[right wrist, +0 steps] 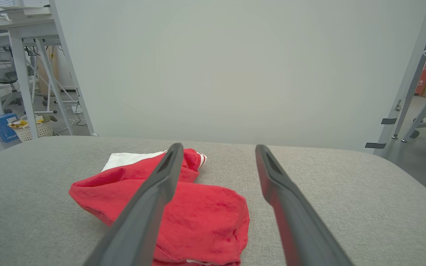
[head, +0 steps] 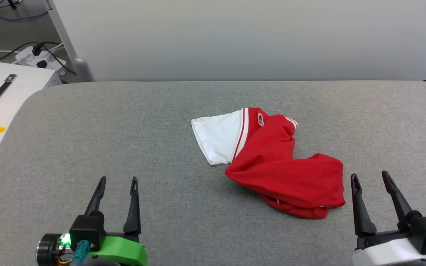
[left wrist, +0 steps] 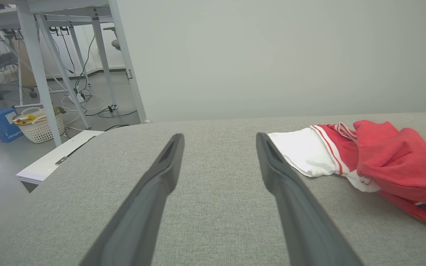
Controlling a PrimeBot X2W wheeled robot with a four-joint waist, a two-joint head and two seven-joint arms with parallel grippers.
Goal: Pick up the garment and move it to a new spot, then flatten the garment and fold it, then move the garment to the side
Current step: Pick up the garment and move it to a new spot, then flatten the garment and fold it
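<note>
The red jersey shirt [head: 272, 162] lies crumpled on the grey table [head: 105, 129], a bit right of the middle. The first step, picking it up, is not yet done. The left gripper [head: 119, 179] and right gripper [head: 369, 174] both have their fingers wide apart and hold nothing. The right one sits just beside the red hem [head: 309, 211], so I think it should reach in and pinch there. The left wrist view brings the white sleeve [left wrist: 301, 153] close. The head view shows the whole heap.

Head looks down, wrists low, sharing garment [head: 276, 166]
</note>
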